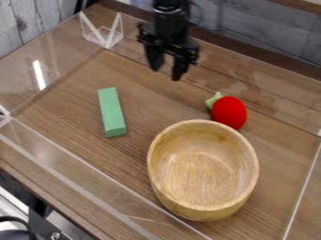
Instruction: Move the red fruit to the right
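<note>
Item: wooden bowl (204,169), round, upright, nearest the camera, standing on the wood-grain surface (75,159). It serves as the reference for all other entries.

Item: green block (113,111), long and rectangular, lying flat on the surface to the left of the bowl and slightly beyond it, well apart from the rim.

Item: red fruit (227,112), small, matte, roundish, with a green leafy top pointing left. It rests on the surface just beyond the bowl's far right rim, near it; whether they touch cannot be told.

Item: hand (171,65), dark, pointing down, hanging beyond the bowl and somewhat left of the red fruit, apart from it. Its fingers (179,66) stand partly spread with a visible gap between them, and nothing sits in that gap.

Item: clear walls (51,70), a transparent enclosure edging the surface around the bowl and everything else listed.
</note>
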